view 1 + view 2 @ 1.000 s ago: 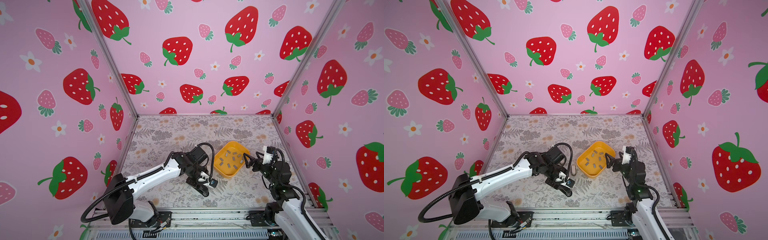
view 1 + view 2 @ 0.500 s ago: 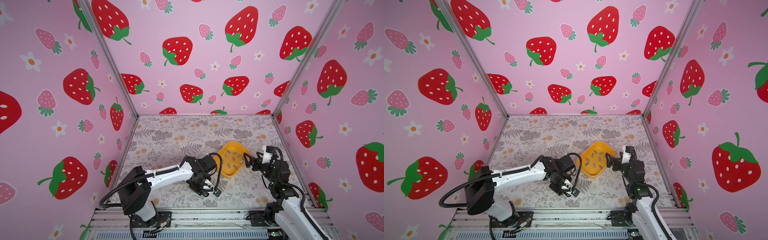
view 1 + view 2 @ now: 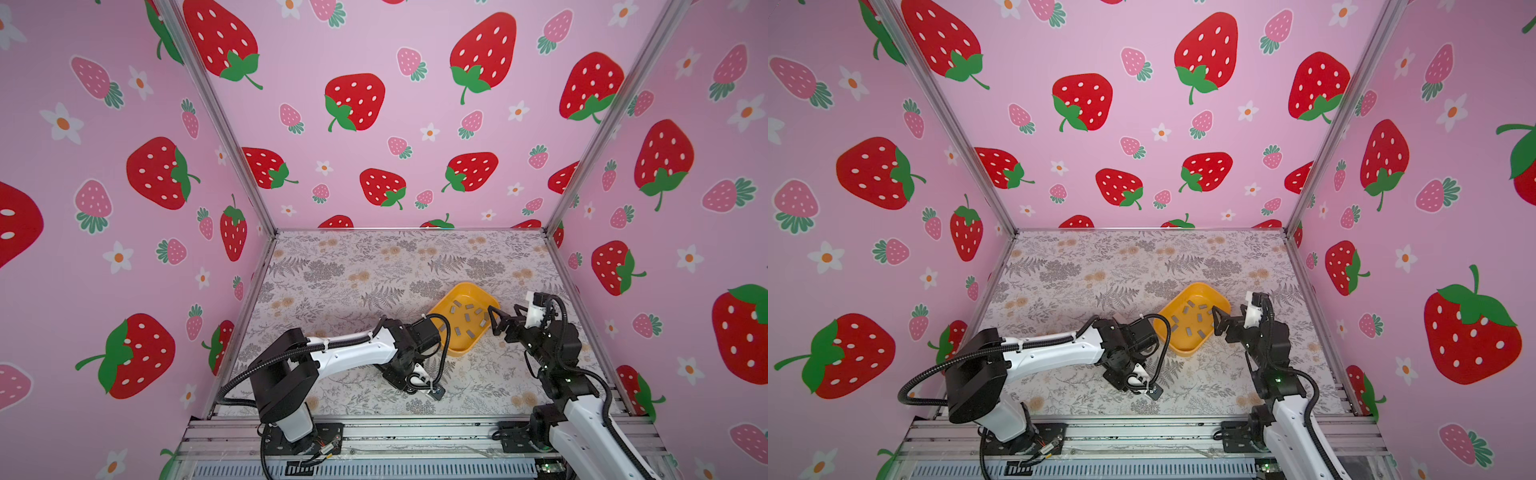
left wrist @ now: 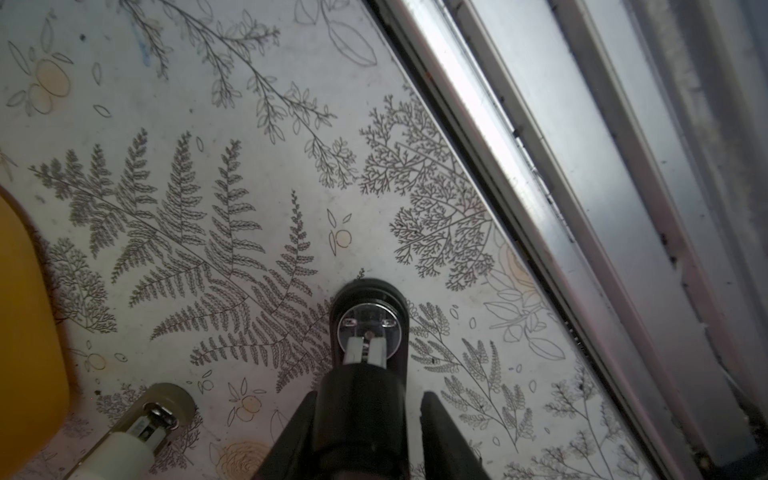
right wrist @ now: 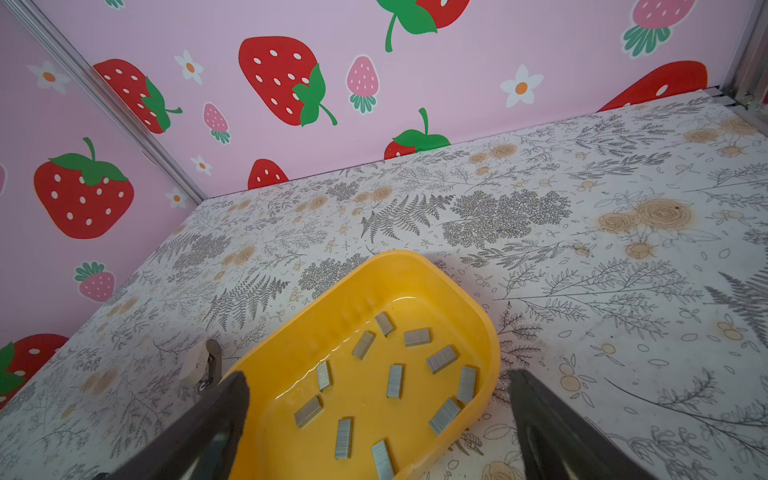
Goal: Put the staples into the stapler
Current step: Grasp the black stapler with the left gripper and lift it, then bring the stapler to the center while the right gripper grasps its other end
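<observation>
Straddling the nose end of the black stapler, the left hand sits low over the table. In the left wrist view one finger lies against the stapler body. A thin strip of table shows between the body and the opposite finger, so it cannot be told whether the hand clamps the stapler. A round metal plate on the stapler nose faces up.

Bearings below are read in the top views, with 12 o'clock toward the back wall.

- Stapler: at 6 o'clock on the table, near the aluminium rail. Only its nose shows past the left hand in both top views.
- Yellow tray: just past table centre toward 3 o'clock. The stapler lies between 7 and 8 o'clock from it.
- Staples: eleven grey strips lie loose on the tray floor at mixed angles, apart from both hands.
- Beige piece: it has a metal end and rests on the table just beside the tray's outer wall.
- Right hand: jaws spread wide and holding nothing, raised over the tray's 3 o'clock rim. In the right wrist view its fingers frame the near end of the tray.
</observation>
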Motion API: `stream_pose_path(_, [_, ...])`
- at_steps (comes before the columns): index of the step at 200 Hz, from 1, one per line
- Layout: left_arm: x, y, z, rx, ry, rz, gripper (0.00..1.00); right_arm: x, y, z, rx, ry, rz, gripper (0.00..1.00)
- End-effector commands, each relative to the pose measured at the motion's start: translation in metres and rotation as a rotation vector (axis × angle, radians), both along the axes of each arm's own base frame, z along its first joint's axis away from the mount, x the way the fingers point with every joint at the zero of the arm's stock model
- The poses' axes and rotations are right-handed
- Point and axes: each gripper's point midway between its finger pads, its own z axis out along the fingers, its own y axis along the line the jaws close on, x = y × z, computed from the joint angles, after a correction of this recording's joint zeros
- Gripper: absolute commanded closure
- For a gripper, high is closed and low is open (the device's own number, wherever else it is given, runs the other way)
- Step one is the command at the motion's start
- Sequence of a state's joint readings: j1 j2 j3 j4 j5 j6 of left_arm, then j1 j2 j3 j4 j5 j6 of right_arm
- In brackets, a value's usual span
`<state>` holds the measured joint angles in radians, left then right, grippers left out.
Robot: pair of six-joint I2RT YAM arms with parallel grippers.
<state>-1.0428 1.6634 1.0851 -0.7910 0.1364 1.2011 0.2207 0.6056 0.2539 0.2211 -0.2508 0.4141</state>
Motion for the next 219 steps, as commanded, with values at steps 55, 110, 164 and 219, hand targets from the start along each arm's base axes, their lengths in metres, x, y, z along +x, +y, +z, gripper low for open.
stream_pose_path(55, [0.006,-0.002,0.017,0.004,-0.034,-0.024,1.0,0.004,-0.004,0.017,0.0,-0.038,-0.034,0.0])
stream_pose_path(110, [0.024,-0.015,0.103,-0.321,-0.2,0.042,1.0,0.0,-0.026,0.031,0.091,-0.067,-0.168,0.01])
stream_pose_path(164, [0.07,-0.024,0.178,-0.646,-0.473,0.228,1.0,-0.021,0.02,0.056,0.213,-0.062,0.072,0.0])
stream_pose_path(219, [0.091,-0.021,0.208,-0.763,-0.471,0.366,1.0,-0.045,0.104,0.067,0.223,-0.036,0.28,0.11])
